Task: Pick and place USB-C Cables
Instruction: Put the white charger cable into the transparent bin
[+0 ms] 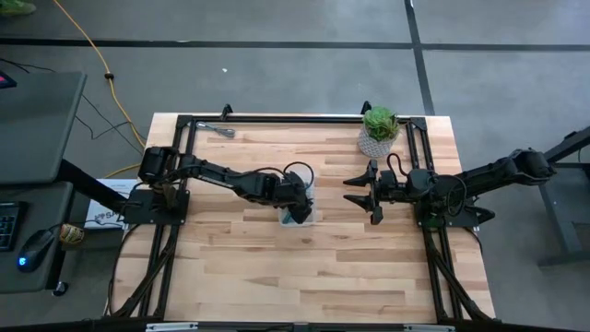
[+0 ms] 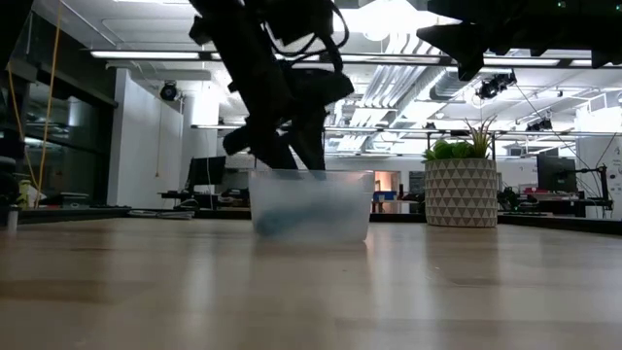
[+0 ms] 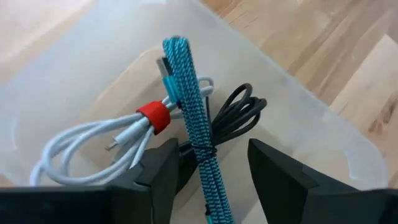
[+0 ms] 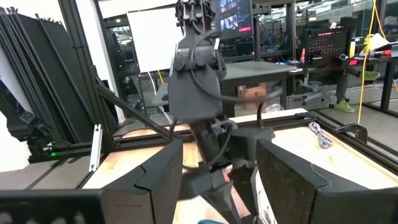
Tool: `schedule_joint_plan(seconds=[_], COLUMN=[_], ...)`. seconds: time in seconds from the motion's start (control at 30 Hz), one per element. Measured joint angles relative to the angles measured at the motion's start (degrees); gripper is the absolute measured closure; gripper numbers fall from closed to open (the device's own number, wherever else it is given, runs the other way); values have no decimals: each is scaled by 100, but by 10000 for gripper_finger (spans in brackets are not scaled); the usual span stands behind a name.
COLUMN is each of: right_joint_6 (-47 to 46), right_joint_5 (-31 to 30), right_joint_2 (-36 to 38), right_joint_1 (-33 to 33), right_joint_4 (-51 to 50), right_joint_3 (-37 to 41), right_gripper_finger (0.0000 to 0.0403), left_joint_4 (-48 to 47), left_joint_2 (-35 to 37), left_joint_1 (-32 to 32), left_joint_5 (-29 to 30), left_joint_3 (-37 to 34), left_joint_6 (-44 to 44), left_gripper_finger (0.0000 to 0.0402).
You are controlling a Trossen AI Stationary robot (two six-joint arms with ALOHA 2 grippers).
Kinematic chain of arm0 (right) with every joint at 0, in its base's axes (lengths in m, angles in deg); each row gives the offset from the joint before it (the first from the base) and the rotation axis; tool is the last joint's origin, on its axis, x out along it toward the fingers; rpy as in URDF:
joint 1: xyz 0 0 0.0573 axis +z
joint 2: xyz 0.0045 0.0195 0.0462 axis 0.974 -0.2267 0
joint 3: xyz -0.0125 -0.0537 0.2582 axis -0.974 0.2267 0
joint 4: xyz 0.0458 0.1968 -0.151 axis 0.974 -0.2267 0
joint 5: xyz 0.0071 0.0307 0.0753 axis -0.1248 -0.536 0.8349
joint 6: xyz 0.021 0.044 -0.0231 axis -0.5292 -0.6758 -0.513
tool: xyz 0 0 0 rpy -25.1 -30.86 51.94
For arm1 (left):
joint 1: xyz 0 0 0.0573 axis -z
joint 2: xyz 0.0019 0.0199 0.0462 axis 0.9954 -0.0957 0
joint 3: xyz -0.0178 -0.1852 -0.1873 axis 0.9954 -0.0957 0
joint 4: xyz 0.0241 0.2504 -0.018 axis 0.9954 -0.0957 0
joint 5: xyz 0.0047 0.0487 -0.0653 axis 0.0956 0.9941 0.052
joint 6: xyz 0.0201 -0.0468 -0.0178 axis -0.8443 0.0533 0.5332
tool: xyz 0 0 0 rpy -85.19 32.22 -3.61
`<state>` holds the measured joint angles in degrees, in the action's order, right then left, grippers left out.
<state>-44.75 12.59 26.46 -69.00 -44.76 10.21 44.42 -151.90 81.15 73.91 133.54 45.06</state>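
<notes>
1. The silvery grey cable (image 1: 224,130) lies alone on the desk (image 1: 304,267), near its far left corner.
2. The left gripper (image 3: 208,168) reaches down into the clear tub (image 2: 311,204) at mid desk. Its fingers are apart, with the teal-blue cable (image 3: 189,118) lying below them.
3. The red-and-white cable (image 3: 112,137) and the black cable (image 3: 236,115) lie on the tub's bottom.
4. The right gripper (image 1: 369,191) hovers half open and empty, near the potted plant (image 1: 379,130).
</notes>
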Motion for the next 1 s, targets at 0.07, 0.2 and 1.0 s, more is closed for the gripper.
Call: schedule_joint_plan(seconds=[0.07,0.2,1.0], right_joint_6=[0,0,-44], right_joint_5=[0,0,-42], right_joint_2=[0,2,-5], right_joint_1=[-1,-1,-1], right_joint_4=[-14,-56,-118], right_joint_3=[0,0,0], right_gripper_finger=[208,208,208], left_joint_4=[-130,-252,1746], left_joint_2=[88,466,3898], left_joint_1=[1,82,1388], left_joint_5=[25,247,2465], left_joint_3=[75,101,-2175], left_joint_6=[-159,-385,-3192], left_gripper_finger=[228,227,227])
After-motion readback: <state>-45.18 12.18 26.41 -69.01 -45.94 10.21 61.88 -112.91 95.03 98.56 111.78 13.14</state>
